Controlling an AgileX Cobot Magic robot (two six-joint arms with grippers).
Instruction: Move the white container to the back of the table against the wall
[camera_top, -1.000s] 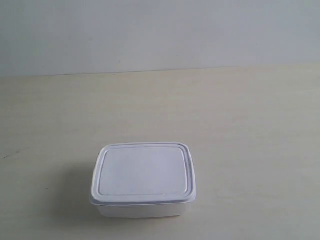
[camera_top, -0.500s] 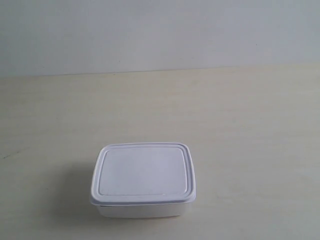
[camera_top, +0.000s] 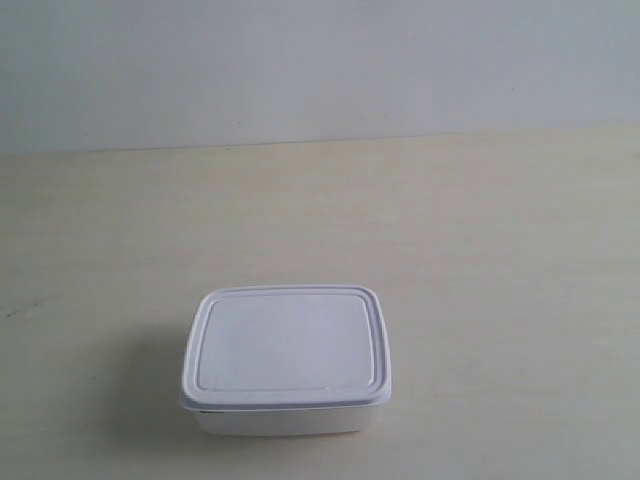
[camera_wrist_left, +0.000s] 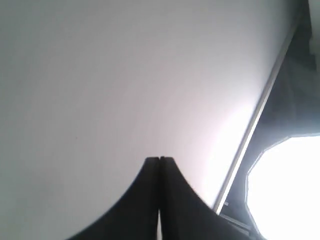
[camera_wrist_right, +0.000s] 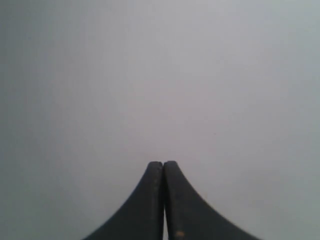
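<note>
White and with its lid on, the white container (camera_top: 286, 355) sits in the near part of the table (camera_top: 500, 250), well apart from the wall (camera_top: 320, 70). Your left gripper (camera_wrist_left: 159, 159) and right gripper (camera_wrist_right: 163, 163) both have the jaws pressed together and hold nothing. Neither arm shows in the exterior view. You should open one gripper, come down from above, take the box across its shorter side, and keep it level.
</note>
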